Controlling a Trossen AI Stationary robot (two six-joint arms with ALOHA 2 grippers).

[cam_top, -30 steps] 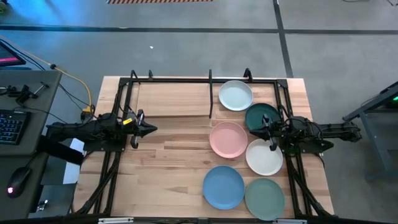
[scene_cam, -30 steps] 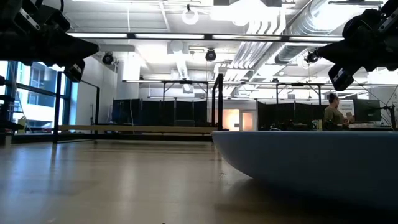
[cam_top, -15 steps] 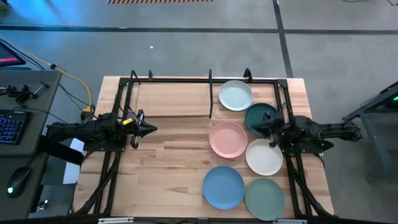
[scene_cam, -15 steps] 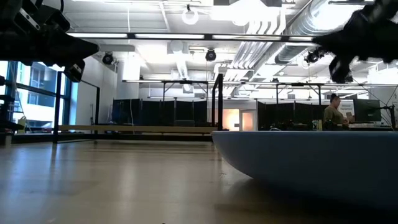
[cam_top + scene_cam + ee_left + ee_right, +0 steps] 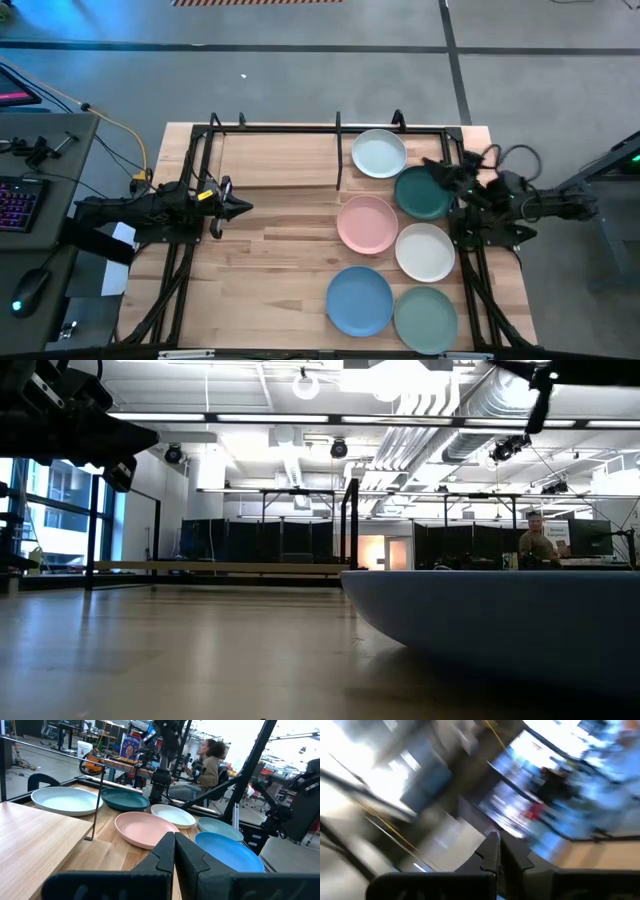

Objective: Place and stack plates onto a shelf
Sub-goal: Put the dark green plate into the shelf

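none of the plates are on the shelf yet, so this is basically the very start. all six sit on the bare table to the right of the shelf's light-wood board: the pale mint plate is closest to the shelf's back corner, the dark green plate is just right of it and a bit nearer the front, the pink plate is near the board's front edge, the white plate is right beside the pink one, and the blue plate and sage green plate are furthest from the shelf at the table's front. the right gripper is up in the air over the far rim of the dark green plate, not touching anything, and its two fingers look pressed together in its own wrist view (that view is swinging hard, so nothing else there is readable). the left gripper is parked over the table just off the shelf's front left, fingers together too, holding nothing. my guess is the step in hand is going for the dark green plate. to do it well i'd spread the fingers first, come down at the plate's outer rim, not the middle, get one finger under the lip and one on top, and lift slightly tilted so it doesn't scrape the mint or white plates, which sit very close. then carry it low over the shelf's thin black rod and set it flat on the board.
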